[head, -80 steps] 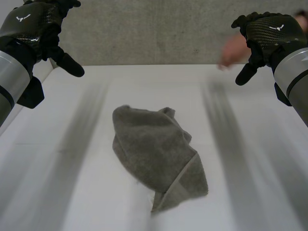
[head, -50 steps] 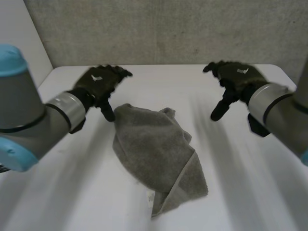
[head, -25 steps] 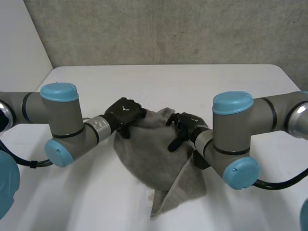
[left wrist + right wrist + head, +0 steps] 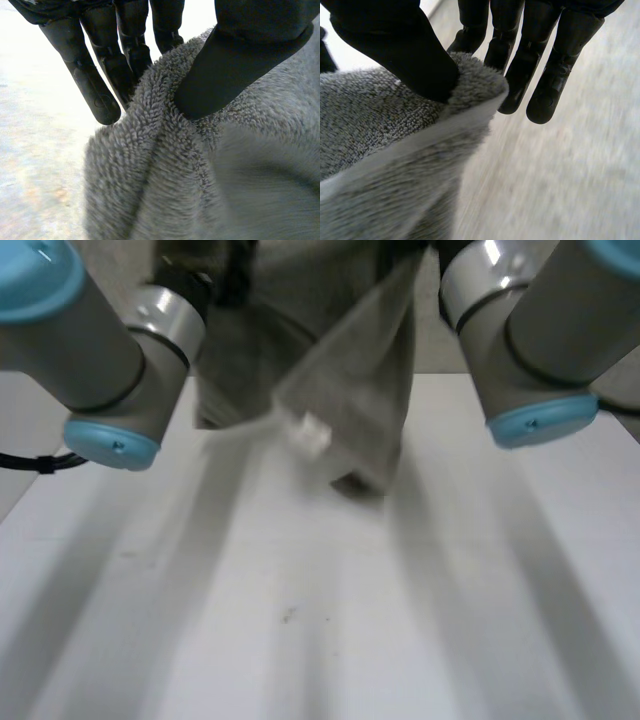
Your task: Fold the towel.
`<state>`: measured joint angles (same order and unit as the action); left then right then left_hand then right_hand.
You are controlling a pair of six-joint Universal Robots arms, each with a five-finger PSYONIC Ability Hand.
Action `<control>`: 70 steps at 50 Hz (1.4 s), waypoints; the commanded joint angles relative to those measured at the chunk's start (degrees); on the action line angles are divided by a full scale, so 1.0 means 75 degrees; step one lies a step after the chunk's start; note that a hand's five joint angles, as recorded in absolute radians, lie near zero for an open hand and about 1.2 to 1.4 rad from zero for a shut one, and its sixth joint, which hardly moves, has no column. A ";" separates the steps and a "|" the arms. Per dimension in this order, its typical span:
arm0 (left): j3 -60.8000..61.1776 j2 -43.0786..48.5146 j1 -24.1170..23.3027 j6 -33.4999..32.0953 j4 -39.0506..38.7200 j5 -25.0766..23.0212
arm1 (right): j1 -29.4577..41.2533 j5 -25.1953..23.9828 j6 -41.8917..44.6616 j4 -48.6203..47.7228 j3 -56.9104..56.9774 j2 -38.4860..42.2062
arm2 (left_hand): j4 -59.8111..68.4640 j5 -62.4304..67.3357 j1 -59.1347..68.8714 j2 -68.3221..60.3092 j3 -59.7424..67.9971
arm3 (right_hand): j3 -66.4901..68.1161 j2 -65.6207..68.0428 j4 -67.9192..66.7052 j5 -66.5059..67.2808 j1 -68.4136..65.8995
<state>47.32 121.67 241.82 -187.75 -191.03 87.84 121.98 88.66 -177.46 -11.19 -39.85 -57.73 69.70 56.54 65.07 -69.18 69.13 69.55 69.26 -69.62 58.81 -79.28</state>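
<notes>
Head view, grey terry towel (image 4: 350,370) hung upper centre above white table (image 4: 300,620), left hand (image 4: 240,60) pinching fold, right hand (image 4: 395,45) pinching hem.

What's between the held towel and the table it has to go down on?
Nothing visible. The towel hangs pinched by the left robot hand and the right robot hand, above the white table.

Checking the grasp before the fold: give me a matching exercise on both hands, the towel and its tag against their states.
1 left hand
2 right hand
3 towel
4 tag

A hangs from both hands
B white, on the hanging cloth
C pinches the pale hemmed edge
D pinches a fluffy bunched part

Pairs: 1-D, 2-C, 3-A, 4-B
</notes>
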 commanded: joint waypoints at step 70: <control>0.4519 -0.0192 0.1038 -0.2692 0.2748 -0.1845 | -0.1099 -0.1873 0.0203 0.1821 -0.5550 0.0349 | -0.5957 -0.5536 -0.5340 0.5889 -0.5882 | -0.6875 -0.6837 0.6885 -0.6776 0.8172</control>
<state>81.76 118.31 249.66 -206.58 -170.34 74.15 113.13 74.70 -170.51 4.59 -81.37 -56.47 21.74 11.67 21.73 -21.71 21.69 15.07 15.26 -15.09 5.09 -17.12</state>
